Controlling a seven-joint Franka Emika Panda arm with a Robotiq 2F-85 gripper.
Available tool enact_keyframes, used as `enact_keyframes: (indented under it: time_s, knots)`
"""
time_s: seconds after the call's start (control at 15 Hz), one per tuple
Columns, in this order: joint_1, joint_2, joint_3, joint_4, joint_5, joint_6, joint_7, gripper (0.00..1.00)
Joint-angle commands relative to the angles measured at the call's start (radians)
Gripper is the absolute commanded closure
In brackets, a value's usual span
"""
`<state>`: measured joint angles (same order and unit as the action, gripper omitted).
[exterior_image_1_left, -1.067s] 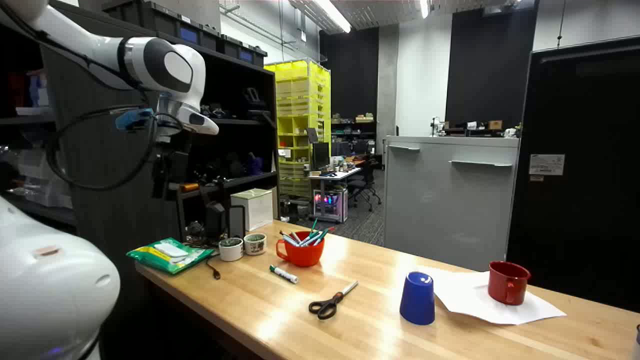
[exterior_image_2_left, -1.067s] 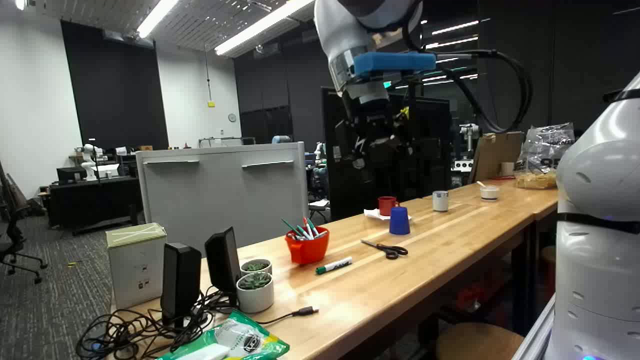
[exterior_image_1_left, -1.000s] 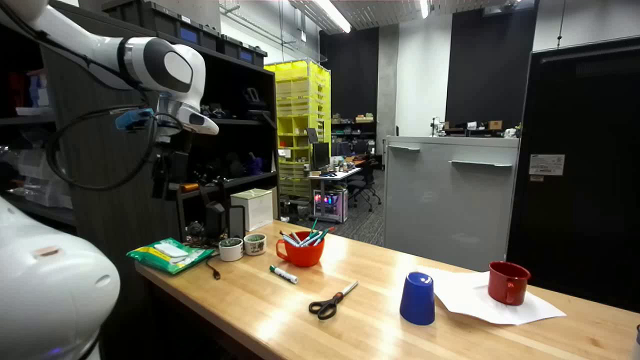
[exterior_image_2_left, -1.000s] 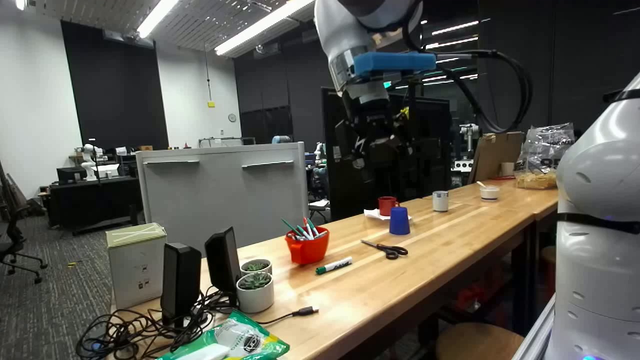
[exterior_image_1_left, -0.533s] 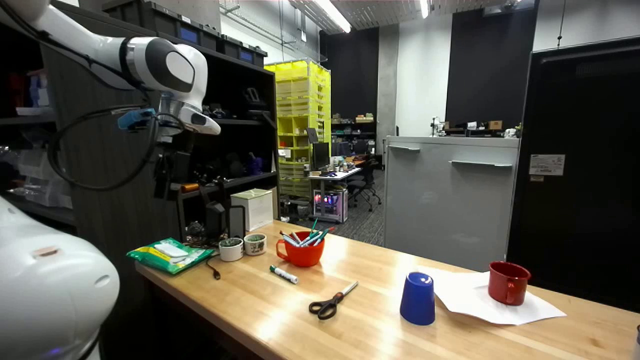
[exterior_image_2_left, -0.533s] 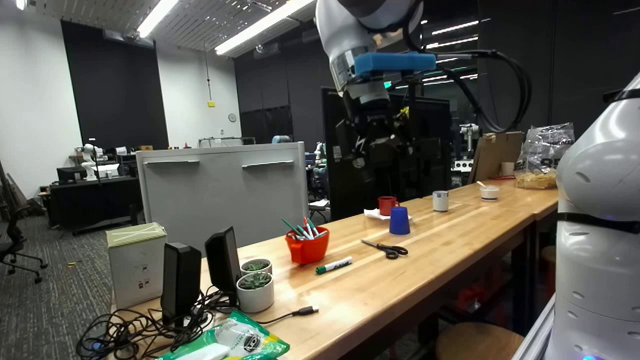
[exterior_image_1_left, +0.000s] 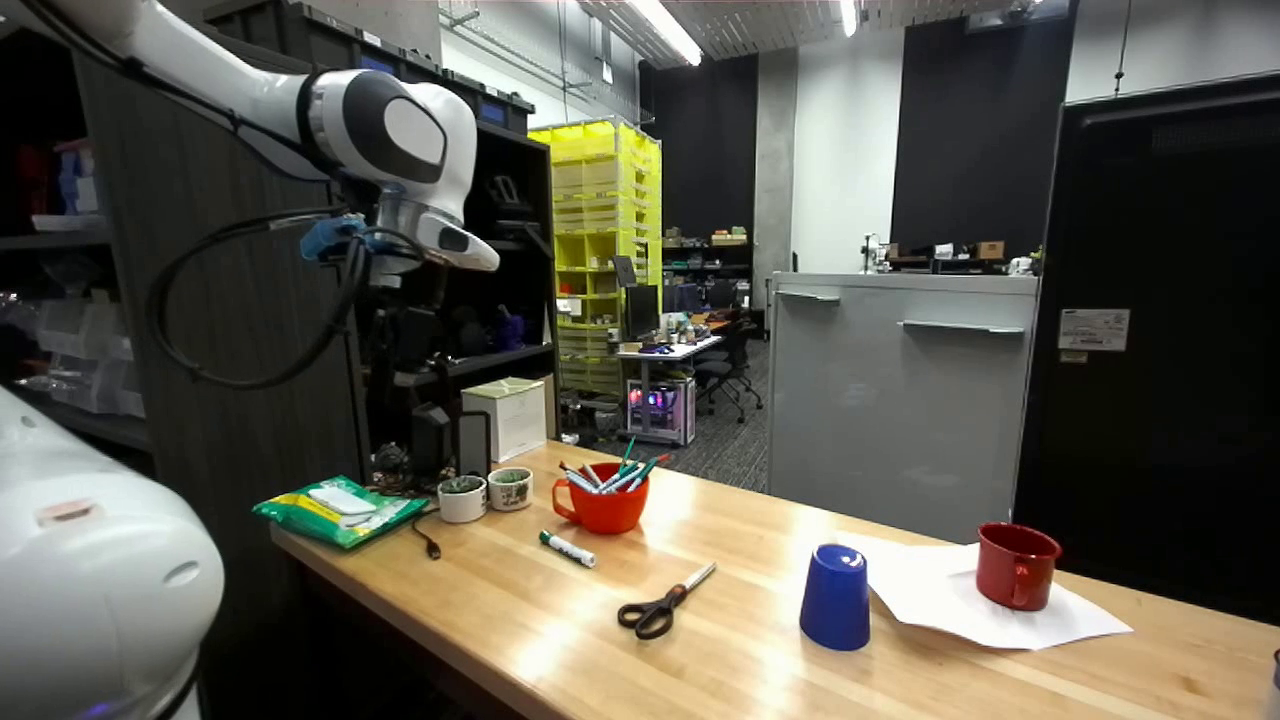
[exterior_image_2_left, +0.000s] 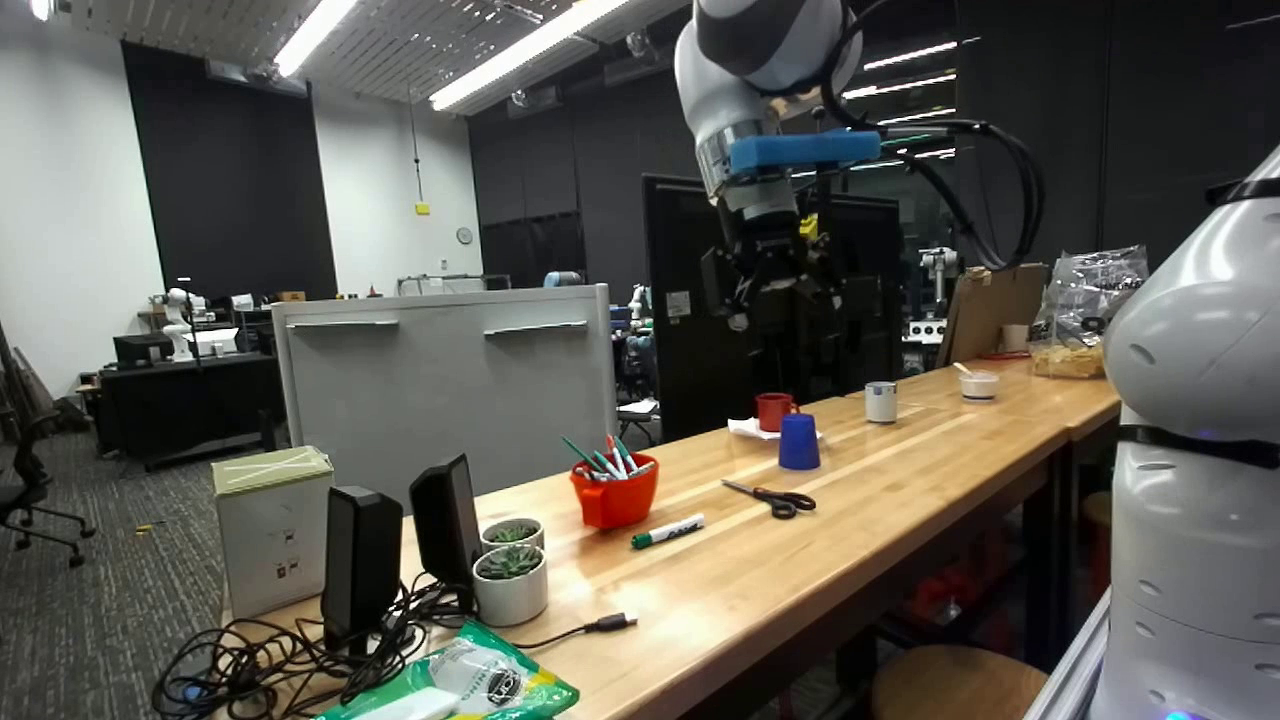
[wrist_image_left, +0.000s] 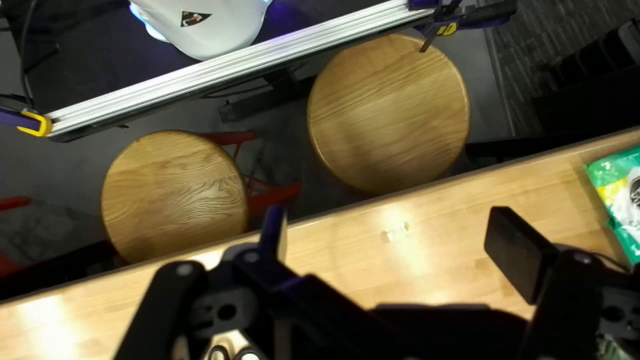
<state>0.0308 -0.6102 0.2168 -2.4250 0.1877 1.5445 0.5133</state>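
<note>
High above the wooden table (exterior_image_2_left: 800, 545), my gripper (wrist_image_left: 392, 240) stands open, its pads (wrist_image_left: 517, 255) wide apart with bare tabletop between them. It touches nothing. Below in both exterior views lie black-handled scissors (exterior_image_1_left: 655, 612) and a green-capped marker (exterior_image_1_left: 567, 549). An orange-red mug (exterior_image_1_left: 605, 505) holds several pens. Farther along, a blue cup (exterior_image_1_left: 836, 597) stands upside down, near a dark red mug (exterior_image_1_left: 1017, 567) on white paper (exterior_image_1_left: 950, 595). The scissors' handles (wrist_image_left: 232, 352) peek in at the bottom of the wrist view.
Two potted succulents (exterior_image_2_left: 510, 585), black speakers (exterior_image_2_left: 362, 560), tangled cables, a pale box (exterior_image_2_left: 272, 530) and a green packet (exterior_image_2_left: 470, 680) crowd one table end. A white mug (exterior_image_2_left: 880, 402) stands farther off. Round wooden stools (wrist_image_left: 387, 112) sit beside the table edge.
The arm hardly moved at first, then swung sideways with the gripper, rightward in both exterior views. Objects on the table have stayed put.
</note>
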Motion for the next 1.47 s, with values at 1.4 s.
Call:
enact_keyframes:
  time_s: [1.4]
  knots:
    - [-0.221, 0.041, -0.246, 0.006, -0.299, 0.087, -0.167, 0.0]
